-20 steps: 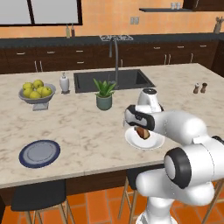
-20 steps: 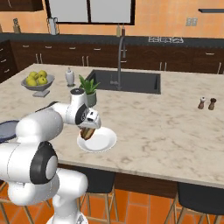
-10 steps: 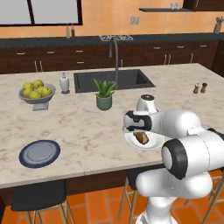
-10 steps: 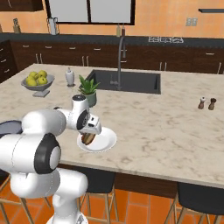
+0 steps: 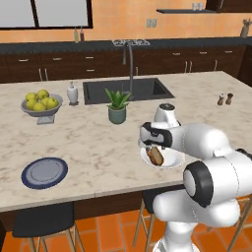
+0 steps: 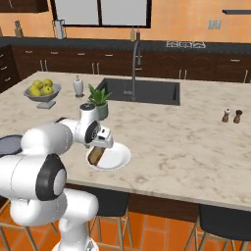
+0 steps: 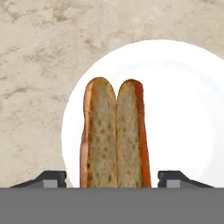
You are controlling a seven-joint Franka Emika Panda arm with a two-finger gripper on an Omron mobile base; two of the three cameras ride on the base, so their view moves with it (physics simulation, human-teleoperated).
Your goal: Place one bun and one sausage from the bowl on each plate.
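A split bun (image 7: 114, 135) lies on the white plate (image 7: 183, 109), cut side up. My gripper (image 7: 113, 178) hangs just above it, open, with one fingertip (image 7: 52, 178) on each side of the bun and clear of it. From the base views the bun (image 5: 155, 155) rests on the left part of the white plate (image 5: 173, 158) near the counter's front edge, under the gripper (image 5: 153, 146). The dark blue plate (image 5: 44, 172) sits bare at the front left. The bowl and the sausages are out of view.
A pale bowl of apples (image 5: 42, 106), a soap dispenser (image 5: 73, 93) and a potted plant (image 5: 117, 106) stand behind, beside the sink (image 5: 128, 90). Salt and pepper shakers (image 5: 225, 99) stand at the far right. Stools sit under the counter's front edge.
The gripper came down with the bun onto the white plate, then its jaws opened and let the bun go. The bun now lies flat on the plate.
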